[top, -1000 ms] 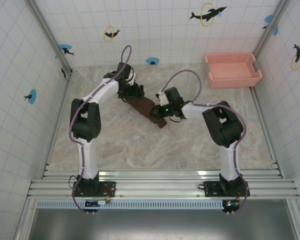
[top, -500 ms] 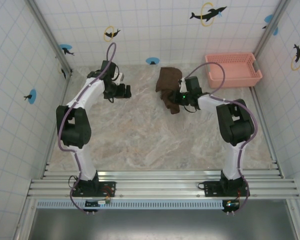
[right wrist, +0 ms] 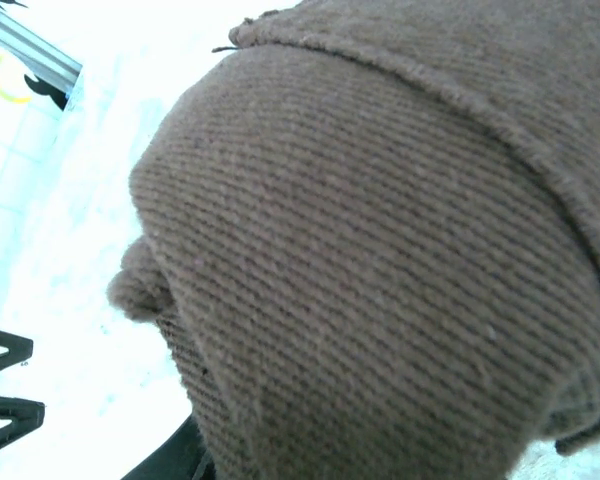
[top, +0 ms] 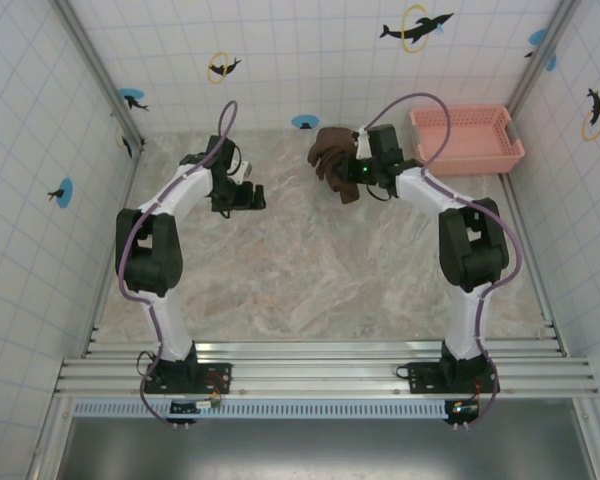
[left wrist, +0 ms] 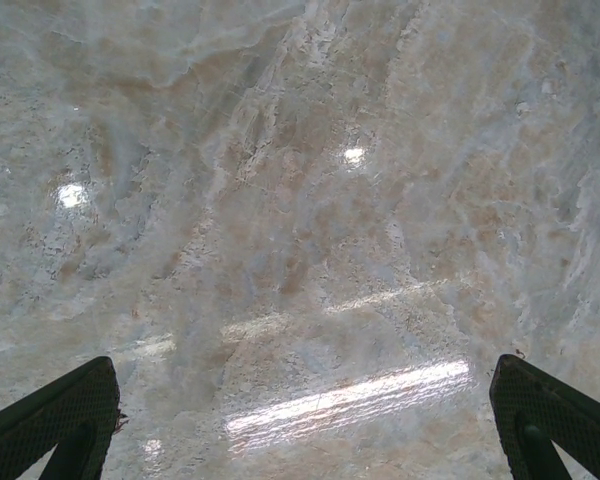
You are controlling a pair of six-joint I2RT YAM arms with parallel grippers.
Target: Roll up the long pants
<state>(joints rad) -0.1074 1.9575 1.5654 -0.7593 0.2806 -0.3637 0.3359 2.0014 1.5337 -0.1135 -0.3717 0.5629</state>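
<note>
The long pants (top: 332, 160) are a bunched dark brown roll near the back of the table, left of the basket. My right gripper (top: 356, 172) is shut on the roll's right side. In the right wrist view the ribbed brown cloth of the pants (right wrist: 380, 260) covers the jaws, and a dark finger (right wrist: 170, 462) peeks out below it. My left gripper (top: 252, 197) stands open over bare marble, well to the left of the pants. Its two black fingertips (left wrist: 70, 410) sit wide apart with nothing between them.
A pink mesh basket (top: 467, 140) stands at the back right, close to the right arm's elbow. Tiled walls with metal corner posts (top: 95, 70) close in the marble table (top: 310, 270) on three sides.
My right gripper has carried the pants from the table's middle up toward the back, near the basket. My left gripper, earlier at the roll's end, has drawn away and now stands apart from it.
</note>
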